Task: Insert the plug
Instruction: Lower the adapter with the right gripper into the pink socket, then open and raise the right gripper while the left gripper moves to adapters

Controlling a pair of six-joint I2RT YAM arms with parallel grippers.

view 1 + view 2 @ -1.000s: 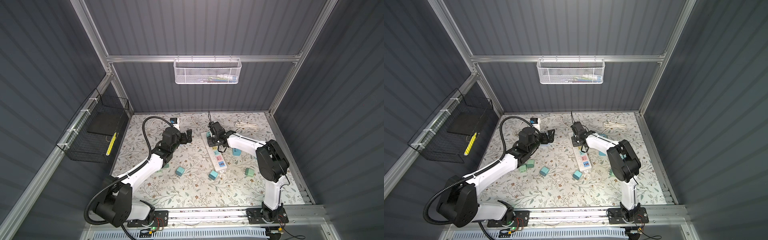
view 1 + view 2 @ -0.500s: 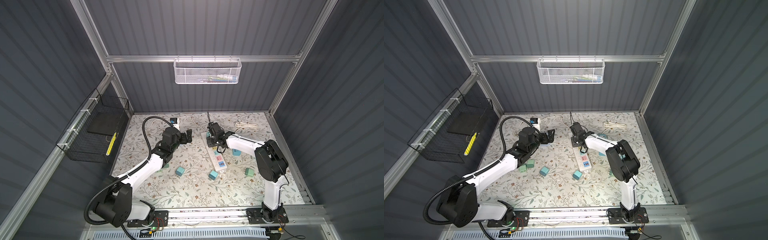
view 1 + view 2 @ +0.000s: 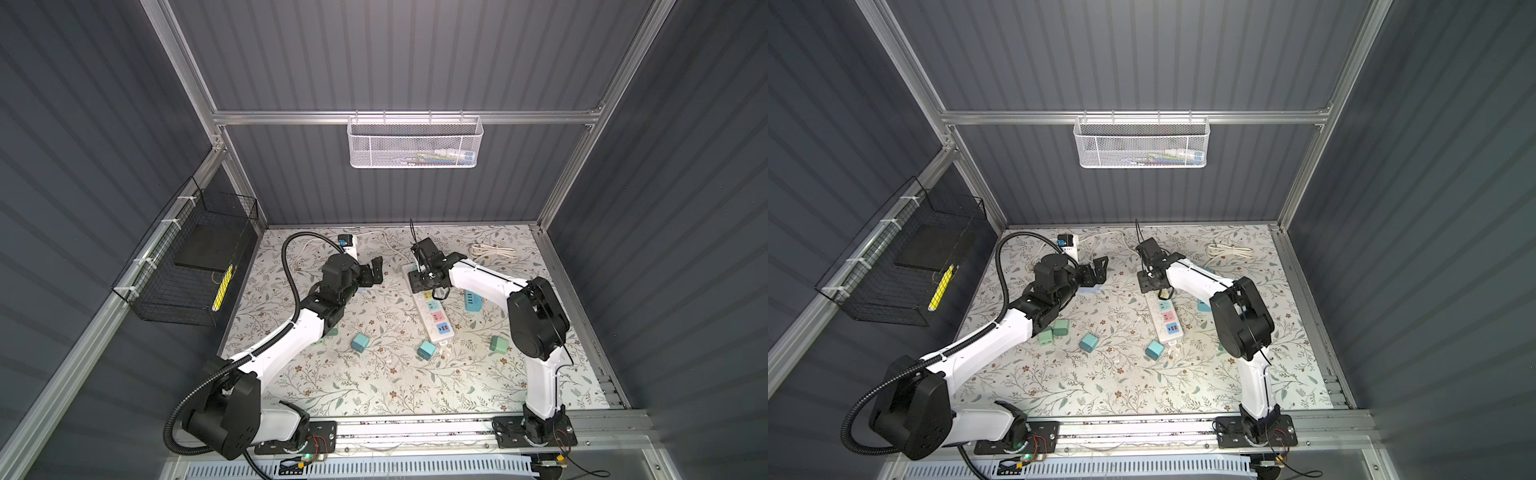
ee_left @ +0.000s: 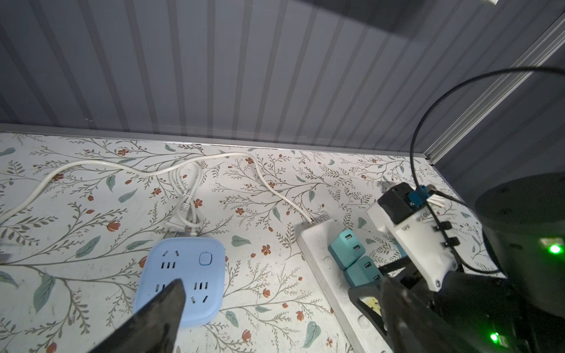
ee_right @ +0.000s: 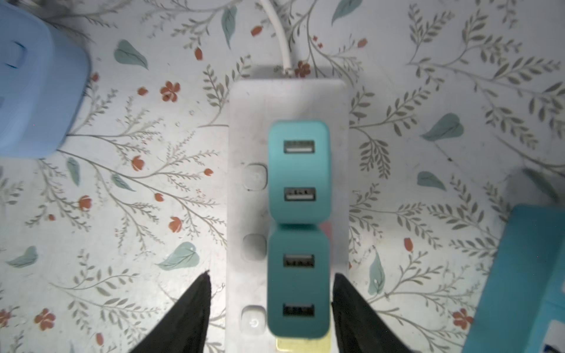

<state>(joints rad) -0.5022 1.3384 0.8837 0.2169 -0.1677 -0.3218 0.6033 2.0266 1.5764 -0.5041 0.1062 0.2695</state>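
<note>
right hand (image 5: 270, 276) has just parted, holding nothing; teal usb charger (image 5: 298, 284) sits in the power strip (image 5: 247, 122): we judge it inserted.

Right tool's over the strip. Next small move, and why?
Probably lift the right tool straight up. Its jaws stand open with a teal plug between them; it looks seated upright in the white power strip, so nothing seems left to push.

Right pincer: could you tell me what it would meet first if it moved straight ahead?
Probably the teal two-port USB charger sitting between the right pincer fingers, plugged into the white power strip; depth is unclear.
</note>
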